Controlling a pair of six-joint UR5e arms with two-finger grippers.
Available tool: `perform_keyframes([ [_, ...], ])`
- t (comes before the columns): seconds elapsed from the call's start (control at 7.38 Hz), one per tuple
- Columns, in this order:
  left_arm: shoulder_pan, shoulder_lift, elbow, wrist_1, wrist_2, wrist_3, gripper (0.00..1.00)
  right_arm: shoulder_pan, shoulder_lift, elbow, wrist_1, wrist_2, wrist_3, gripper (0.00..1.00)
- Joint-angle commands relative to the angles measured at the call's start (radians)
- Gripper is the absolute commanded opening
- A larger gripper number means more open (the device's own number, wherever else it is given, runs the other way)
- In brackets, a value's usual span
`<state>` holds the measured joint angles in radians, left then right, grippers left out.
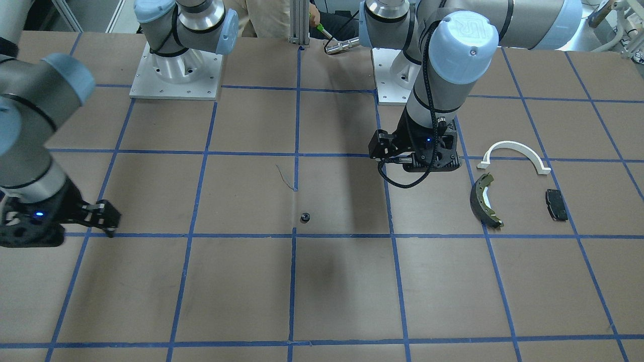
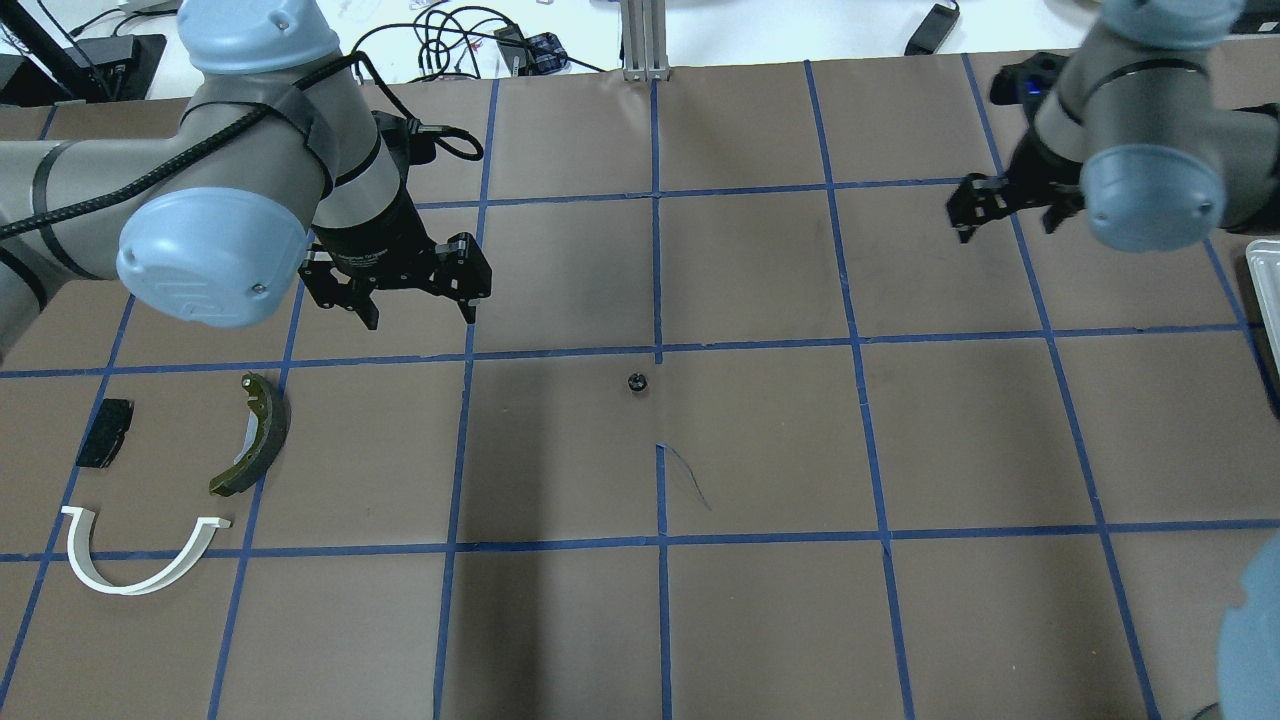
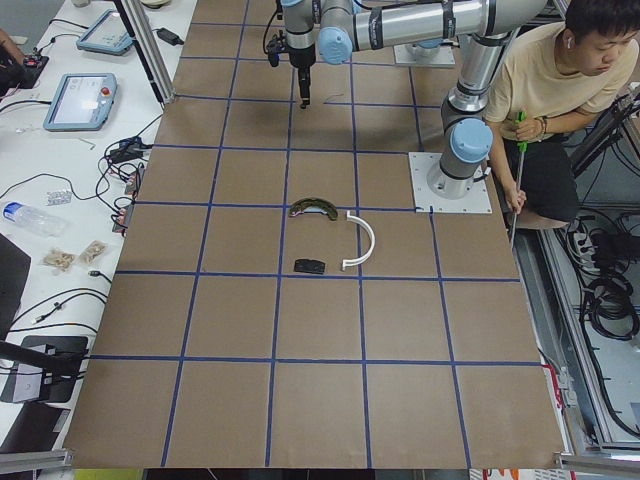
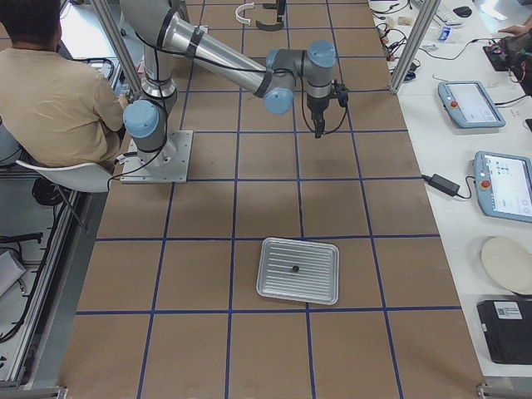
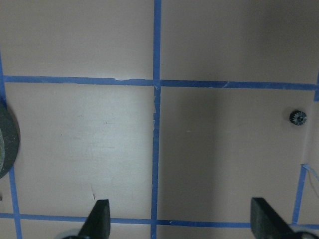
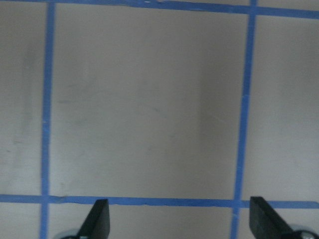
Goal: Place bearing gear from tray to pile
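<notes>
A small black bearing gear (image 2: pixel 637 382) lies on the brown table near its middle, beside a blue tape line; it also shows in the front view (image 1: pixel 305 217) and the left wrist view (image 5: pixel 298 117). The pile is at the table's left end: a white half-ring (image 2: pixel 140 555), a dark brake shoe (image 2: pixel 255 435) and a black pad (image 2: pixel 105 432). My left gripper (image 2: pixel 420 315) hangs open and empty between the pile and the gear. My right gripper (image 2: pixel 1008 220) is open and empty, far to the gear's right. The metal tray (image 4: pixel 298 270) holds one small dark part (image 4: pixel 294 268).
The tray's rim (image 2: pixel 1262 290) shows at the overhead view's right edge. The two arm bases (image 1: pixel 176 75) stand at the robot's side of the table. An operator (image 4: pixel 58 91) sits behind them. A metal post (image 2: pixel 645 40) stands at the far edge.
</notes>
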<state>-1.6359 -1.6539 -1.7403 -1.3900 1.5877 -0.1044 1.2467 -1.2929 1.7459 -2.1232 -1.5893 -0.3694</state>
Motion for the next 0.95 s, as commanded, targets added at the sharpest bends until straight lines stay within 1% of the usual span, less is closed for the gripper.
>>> perform_keyframes([
  [0.0, -0.001, 0.003, -0.011, 0.002, 0.000, 0.000, 1.00, -0.279, -0.002, -0.006, 0.029, 0.002, -0.214, 1.00],
  [0.14, -0.001, 0.011, -0.024, 0.002, 0.000, -0.001, 1.00, -0.377, 0.009, -0.006, 0.022, 0.003, -0.280, 1.00],
  [0.27, -0.001, 0.017, -0.040, 0.026, 0.000, 0.000, 1.00, -0.464, 0.047, -0.009, 0.019, 0.009, -0.418, 1.00],
  [0.41, -0.001, 0.019, -0.056, 0.054, 0.000, 0.009, 1.00, -0.534, 0.099, -0.061, 0.016, 0.023, -0.465, 1.00],
  [0.54, -0.001, 0.026, -0.074, 0.066, 0.000, 0.012, 1.00, -0.568, 0.188, -0.135, 0.019, 0.031, -0.541, 1.00],
  [0.68, 0.007, 0.016, -0.108, 0.095, -0.009, 0.029, 1.00, -0.587, 0.270, -0.210, 0.016, 0.066, -0.651, 1.00],
  [0.81, 0.019, -0.039, -0.142, 0.346, -0.005, 0.060, 1.00, -0.599, 0.335, -0.288, 0.016, 0.077, -0.695, 1.00],
])
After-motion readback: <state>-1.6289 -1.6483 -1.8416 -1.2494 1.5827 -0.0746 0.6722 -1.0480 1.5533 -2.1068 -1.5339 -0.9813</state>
